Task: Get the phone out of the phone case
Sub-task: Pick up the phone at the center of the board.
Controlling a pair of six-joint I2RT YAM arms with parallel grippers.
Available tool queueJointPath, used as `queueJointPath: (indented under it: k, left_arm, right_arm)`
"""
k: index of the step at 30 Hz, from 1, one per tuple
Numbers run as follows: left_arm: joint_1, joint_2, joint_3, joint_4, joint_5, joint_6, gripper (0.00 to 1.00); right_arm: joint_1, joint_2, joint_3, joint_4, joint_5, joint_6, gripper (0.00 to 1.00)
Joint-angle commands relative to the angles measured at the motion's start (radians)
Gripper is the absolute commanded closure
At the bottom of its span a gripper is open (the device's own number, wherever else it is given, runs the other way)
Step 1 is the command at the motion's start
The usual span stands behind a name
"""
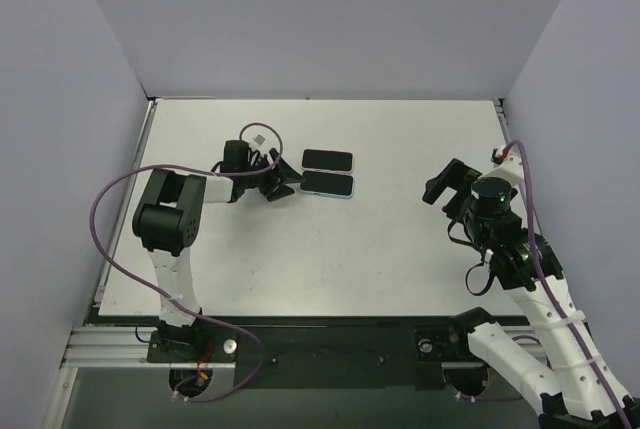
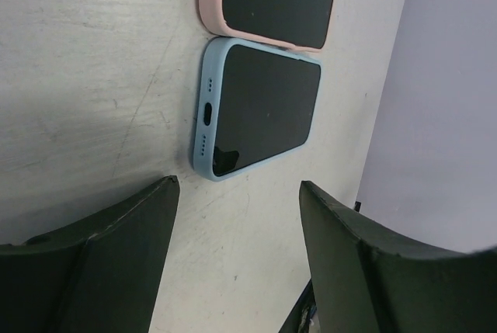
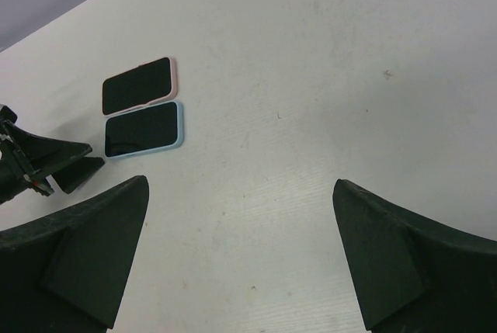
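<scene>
Top external gives me the layout, I tell my spotter: two cased phones lie screen-up side by side on the table point(image 1: 420, 139). The pink-cased phone point(image 1: 328, 159) is farther from the bases and the blue-cased phone point(image 1: 329, 185) nearer, their long edges touching or nearly so.

Spotter: Which one are you going for, and where are your grippers?

Me: The left gripper point(image 1: 285, 183) sits just beside the short ends of both, jaws spread wide with nothing between them. On the left wrist view the blue one's port end lies straight ahead of the gap, so I judge that's my target (the task doesn't say which). The right gripper point(image 1: 440, 187) hangs well apart to the right, also spread and empty.

Spotter: So how do you get it out cleanly?

Me: I'd bring the right arm over first. One gripper should pin the blue case point(image 2: 203, 77) by its rim while the other peels the lip back, starting at a corner, not mid-edge. The pink neighbour crowds one long edge, so I'd probably nudge the blue one clear before closing, and keep the fingers off the glass.
</scene>
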Motion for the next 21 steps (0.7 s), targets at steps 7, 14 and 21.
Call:
queueJointPath:
  k: [7, 14, 21]
  left_arm:
    - [-0.112, 0.06, 0.037, 0.053, 0.028, -0.029, 0.25]
    - [-0.268, -0.026, -0.02, 0.074, -0.019, -0.015, 0.25]
    - [-0.299, -0.147, 0.032, -0.158, -0.233, 0.219, 0.25]
  right_arm:
    - [0.057, 0.073, -0.016, 0.075, -0.029, 0.072, 0.0]
    - [0.063, 0.038, -0.019, 0.047, -0.008, 0.057, 0.0]
    - [0.063, 0.004, -0.013, -0.003, 0.071, 0.041, 0.0]
